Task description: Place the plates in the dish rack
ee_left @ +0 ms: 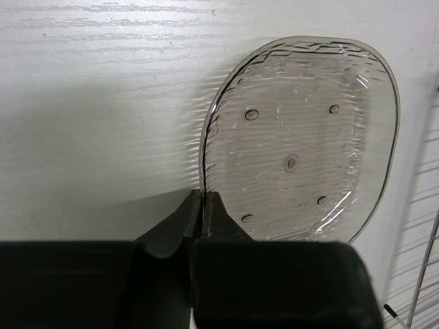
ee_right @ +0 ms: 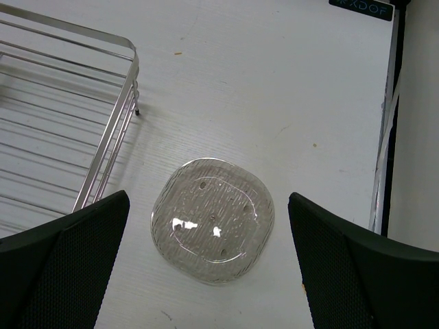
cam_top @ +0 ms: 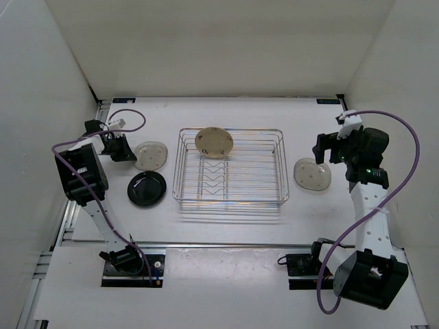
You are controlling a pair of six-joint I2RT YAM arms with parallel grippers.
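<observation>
At mid-bench [cam_top: 226, 240], the dish rack [cam_top: 226, 200] holds one plate: the tan plate [cam_top: 214, 142] stands propped at its far side. Count: one of four loaded, three left.

Toward the left edge, the left claw [ee_left: 203, 205] is clenched on the rim of the left smoky-grey plate [ee_left: 295, 137]. I cannot tell whether the plate has left the surface. The glossy black plate [cam_top: 147, 188] lies just nearer, untouched.

Toward the right edge, the right claw [ee_right: 207, 202] hangs released, fingers wide, above the right smoky-grey plate [ee_right: 212, 229], which lies flat beside the rack.

Judgement: task early; grey plates likely next.
</observation>
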